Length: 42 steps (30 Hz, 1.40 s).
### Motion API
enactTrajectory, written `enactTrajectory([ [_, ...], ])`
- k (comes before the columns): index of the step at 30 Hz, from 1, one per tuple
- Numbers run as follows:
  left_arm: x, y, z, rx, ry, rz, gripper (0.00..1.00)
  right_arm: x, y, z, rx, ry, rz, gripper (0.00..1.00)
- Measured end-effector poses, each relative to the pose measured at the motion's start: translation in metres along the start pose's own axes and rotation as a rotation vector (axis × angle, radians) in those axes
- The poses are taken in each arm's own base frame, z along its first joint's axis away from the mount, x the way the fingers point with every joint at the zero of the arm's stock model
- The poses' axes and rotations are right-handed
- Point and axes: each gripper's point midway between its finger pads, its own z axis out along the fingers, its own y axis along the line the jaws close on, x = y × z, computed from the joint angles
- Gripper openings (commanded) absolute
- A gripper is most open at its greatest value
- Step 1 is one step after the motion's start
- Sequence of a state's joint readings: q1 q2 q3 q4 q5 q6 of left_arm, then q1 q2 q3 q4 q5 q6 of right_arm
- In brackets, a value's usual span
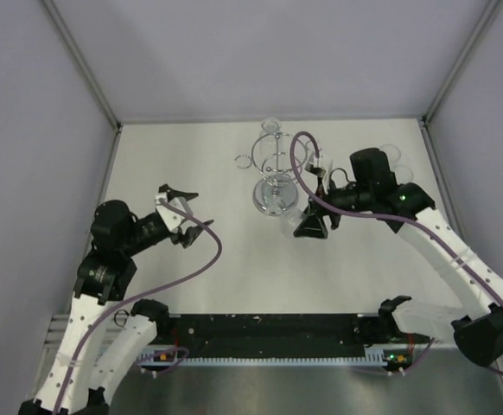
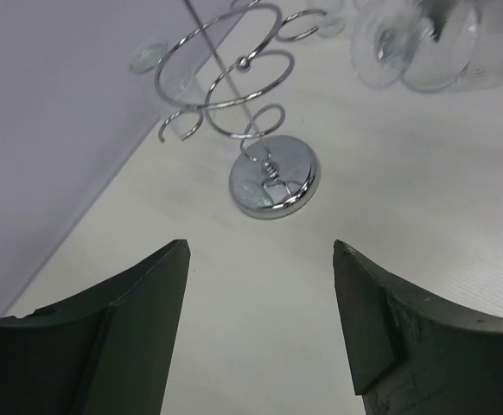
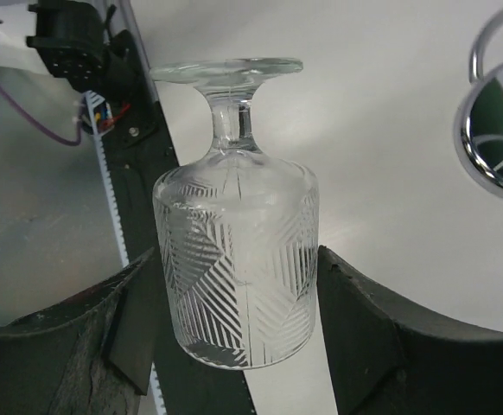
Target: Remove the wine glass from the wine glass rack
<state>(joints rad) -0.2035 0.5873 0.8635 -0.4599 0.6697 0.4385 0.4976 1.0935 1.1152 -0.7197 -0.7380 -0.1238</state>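
Clamped in the right end effector [image 1: 310, 225]: one wine glass [image 3: 234, 259], clear of the one rack [image 2: 275, 177] at ten o'clock. Left end effector [image 2: 260, 251] parted, empty.

Flat white matte tabletop [image 1: 200, 285]. Carries a shiny chrome wire rack [image 1: 273, 197], upright on a round mirrored base. Just behind the rack, a small clear glass piece [image 1: 270, 126]. Well in front of the rack, a long black strip [image 1: 269, 327] along the near edge.

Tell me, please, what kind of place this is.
Probably a robot test booth in a lab: plain grey walls, a white table, and a left arm and right arm bolted at its near edge.
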Motion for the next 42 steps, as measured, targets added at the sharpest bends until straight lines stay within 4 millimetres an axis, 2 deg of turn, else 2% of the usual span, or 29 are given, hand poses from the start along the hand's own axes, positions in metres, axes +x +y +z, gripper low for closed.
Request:
enactTrajectory([
  [3, -0.017, -0.014, 0.015, 0.095, -0.060, 0.080, 0.70, -0.016, 0.012, 0.012, -0.088, 0.016, 0.005, 0.00],
  [9, -0.035, -0.029, 0.034, 0.191, -0.116, 0.158, 0.69, -0.011, 0.026, 0.032, -0.174, 0.073, 0.024, 0.00],
  [14, -0.034, -0.042, 0.042, 0.264, -0.117, 0.213, 0.67, -0.015, 0.031, 0.038, -0.197, 0.066, 0.046, 0.00],
  [18, -0.026, -0.048, 0.038, 0.291, -0.091, 0.240, 0.68, -0.015, 0.024, 0.041, -0.168, 0.059, 0.029, 0.00],
  [23, -0.017, -0.058, 0.024, 0.299, -0.083, 0.248, 0.68, 0.008, 0.005, 0.048, -0.101, 0.105, 0.007, 0.00],
  [27, -0.008, -0.067, 0.019, 0.326, -0.072, 0.231, 0.68, 0.011, -0.005, 0.043, -0.056, 0.114, -0.044, 0.00],
  [30, 0.006, -0.072, 0.022, 0.341, -0.039, 0.179, 0.69, 0.017, -0.007, 0.035, -0.034, 0.123, -0.109, 0.06],
  [33, 0.029, -0.078, 0.026, 0.342, 0.017, 0.092, 0.70, 0.035, -0.007, 0.023, -0.006, 0.150, -0.176, 0.13],
  [35, 0.041, -0.083, 0.027, 0.351, 0.045, 0.045, 0.70, 0.048, -0.006, 0.015, 0.007, 0.177, -0.206, 0.13],
  [38, 0.047, -0.086, 0.027, 0.352, 0.065, 0.009, 0.70, 0.062, -0.004, 0.005, 0.021, 0.207, -0.238, 0.14],
  [40, 0.045, -0.084, 0.028, 0.344, 0.060, -0.003, 0.70, 0.068, -0.002, -0.001, 0.029, 0.213, -0.253, 0.22],
  [42, 0.044, -0.084, 0.030, 0.341, 0.057, -0.016, 0.70, 0.074, -0.001, -0.004, 0.032, 0.221, -0.257, 0.35],
])
